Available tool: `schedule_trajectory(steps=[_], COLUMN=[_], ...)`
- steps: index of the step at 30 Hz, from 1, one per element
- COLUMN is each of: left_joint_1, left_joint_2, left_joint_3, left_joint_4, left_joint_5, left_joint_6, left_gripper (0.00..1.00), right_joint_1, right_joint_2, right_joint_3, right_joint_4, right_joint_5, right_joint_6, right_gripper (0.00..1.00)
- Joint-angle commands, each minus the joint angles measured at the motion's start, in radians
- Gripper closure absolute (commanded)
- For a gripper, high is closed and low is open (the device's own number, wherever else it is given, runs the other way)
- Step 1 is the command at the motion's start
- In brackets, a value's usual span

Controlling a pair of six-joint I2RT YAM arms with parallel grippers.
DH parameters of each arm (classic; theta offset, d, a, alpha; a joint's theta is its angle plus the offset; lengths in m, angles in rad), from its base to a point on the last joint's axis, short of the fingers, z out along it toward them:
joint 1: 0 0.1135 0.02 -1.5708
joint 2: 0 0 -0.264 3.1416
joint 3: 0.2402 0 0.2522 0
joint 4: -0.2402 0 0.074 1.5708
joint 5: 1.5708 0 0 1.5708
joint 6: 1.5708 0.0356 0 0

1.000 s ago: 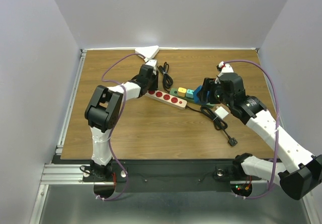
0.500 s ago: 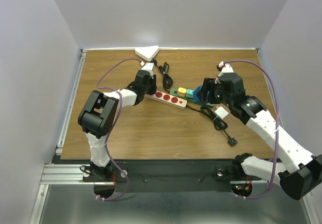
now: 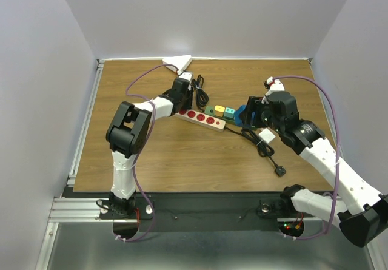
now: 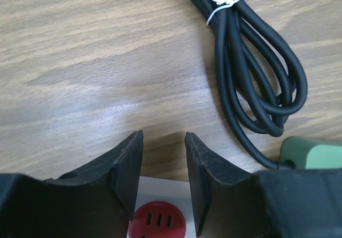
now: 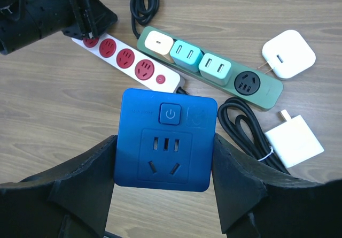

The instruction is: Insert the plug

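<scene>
The left gripper (image 4: 163,139) has been re-settled half open astride the end of the white strip (image 4: 160,192), hold unclear; the blue plug (image 5: 166,140) is clamped in the right gripper (image 5: 164,144) nearby, so insertion is still awaited

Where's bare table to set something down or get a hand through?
Free: the near-centre table, between the white power strip and the front edge; the far middle, behind the green strip up to the back edge. Tight: the centre band, where both strips, the cable coil, the loose cord and the right tool holding the blue adapter crowd.
</scene>
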State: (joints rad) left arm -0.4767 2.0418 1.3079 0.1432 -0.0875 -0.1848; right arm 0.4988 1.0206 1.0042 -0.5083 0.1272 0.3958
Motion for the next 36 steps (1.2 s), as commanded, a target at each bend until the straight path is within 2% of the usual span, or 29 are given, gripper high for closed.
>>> schedule_trajectory(steps=[1, 6, 13, 22, 28, 32, 35, 36], left_joint_1=[-0.01, -0.025, -0.075, -0.215, -0.312, -0.327, -0.329, -0.329], left_joint_2=[0.043, -0.014, -0.003, -0.123, -0.172, -0.25, -0.336, -0.373], left_joint_3=[-0.004, -0.059, -0.097, -0.301, -0.404, -0.473, -0.527, -0.542], left_joint_4=[-0.307, -0.389, -0.482, -0.407, -0.37, -0.335, -0.281, -0.263], left_joint_5=[-0.037, 0.0, 0.052, 0.155, 0.163, 0.172, 0.108, 0.095], left_joint_6=[0.028, 0.019, 0.025, -0.071, -0.153, -0.203, -0.249, -0.261], left_gripper=[0.51, 0.51, 0.51, 0.52, 0.52, 0.52, 0.51, 0.5], right_joint_1=[0.001, 0.003, 0.003, 0.001, 0.001, 0.004, 0.043, 0.093], right_joint_2=[-0.033, -0.031, -0.047, -0.033, 0.002, 0.01, -0.002, -0.002], right_joint_3=[-0.004, -0.007, -0.009, -0.029, -0.022, -0.056, -0.099, -0.102], right_joint_4=[0.06, 0.062, 0.063, 0.065, 0.07, 0.086, 0.116, 0.119], right_joint_5=[0.02, 0.019, 0.006, -0.043, -0.093, -0.123, -0.104, -0.072], right_joint_6=[-0.009, -0.018, -0.029, -0.021, -0.025, 0.02, 0.075, 0.106], right_gripper=[1.0, 1.0, 1.0, 1.0, 1.0, 1.0, 1.0, 1.0])
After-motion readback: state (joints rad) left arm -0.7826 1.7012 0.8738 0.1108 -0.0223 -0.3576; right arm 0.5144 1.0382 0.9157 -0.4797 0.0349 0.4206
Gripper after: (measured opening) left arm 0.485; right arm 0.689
